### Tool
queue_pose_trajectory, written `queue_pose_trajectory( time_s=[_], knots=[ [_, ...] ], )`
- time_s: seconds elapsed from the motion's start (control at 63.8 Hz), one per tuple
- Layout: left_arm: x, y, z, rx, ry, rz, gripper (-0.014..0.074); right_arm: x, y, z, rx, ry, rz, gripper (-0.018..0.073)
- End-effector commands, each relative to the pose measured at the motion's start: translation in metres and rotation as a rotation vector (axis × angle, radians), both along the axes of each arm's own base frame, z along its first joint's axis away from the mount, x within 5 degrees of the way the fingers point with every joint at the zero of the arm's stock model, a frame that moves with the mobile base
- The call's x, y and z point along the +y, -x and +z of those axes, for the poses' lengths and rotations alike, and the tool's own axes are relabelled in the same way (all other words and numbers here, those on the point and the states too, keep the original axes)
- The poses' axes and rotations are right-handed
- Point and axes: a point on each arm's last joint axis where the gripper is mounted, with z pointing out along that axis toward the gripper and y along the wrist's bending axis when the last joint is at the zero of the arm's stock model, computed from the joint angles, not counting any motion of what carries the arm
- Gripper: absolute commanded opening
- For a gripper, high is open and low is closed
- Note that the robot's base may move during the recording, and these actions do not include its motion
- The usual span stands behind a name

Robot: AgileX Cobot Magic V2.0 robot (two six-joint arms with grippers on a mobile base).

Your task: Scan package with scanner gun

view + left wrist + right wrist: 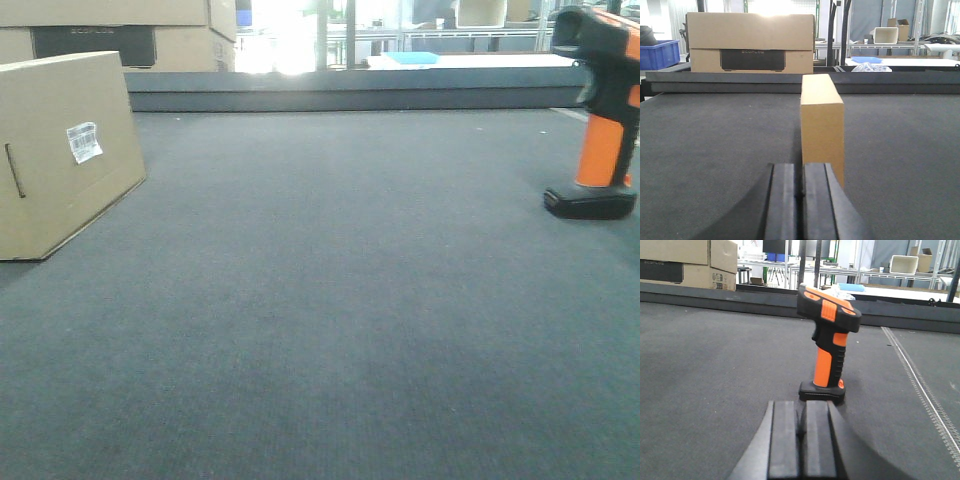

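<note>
Your left gripper (802, 172) sat pressed closed and empty, the package (822, 132) standing on edge just ahead, its label (84, 141) turned out of that wrist's sight. Your right gripper (801, 412), also closed on nothing, faced the scanner gun (829, 345) just ahead, upright on its base, handle free for grasping.

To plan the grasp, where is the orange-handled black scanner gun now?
The orange-handled scanner gun stands upright at the front view's right edge, just ahead of the right gripper.
</note>
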Motion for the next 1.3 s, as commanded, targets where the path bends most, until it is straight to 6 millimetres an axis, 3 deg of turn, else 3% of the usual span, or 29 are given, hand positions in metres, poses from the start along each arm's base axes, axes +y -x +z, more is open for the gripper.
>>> queue_pose_trajectory(
  time_s=[0.0, 1.206, 1.285],
  knots=[
    [0.0001, 0.0007, 0.003, -0.027, 0.005, 0.001, -0.0111, 0.0, 0.0002, 0.0019, -0.02, -0.004, 0.001, -0.0168],
    [0.0, 0.0009, 0.0049, -0.049, -0.007, 0.001, -0.0111, 0.0, 0.0002, 0.0019, -0.02, -0.004, 0.001, -0.0168],
    [0.0001, 0.0013, 0.0049, 0.007, 0.052, -0.002, -0.0111, 0.0, 0.0002, 0.0019, -0.02, -0.004, 0.001, -0.0168]
  ],
)
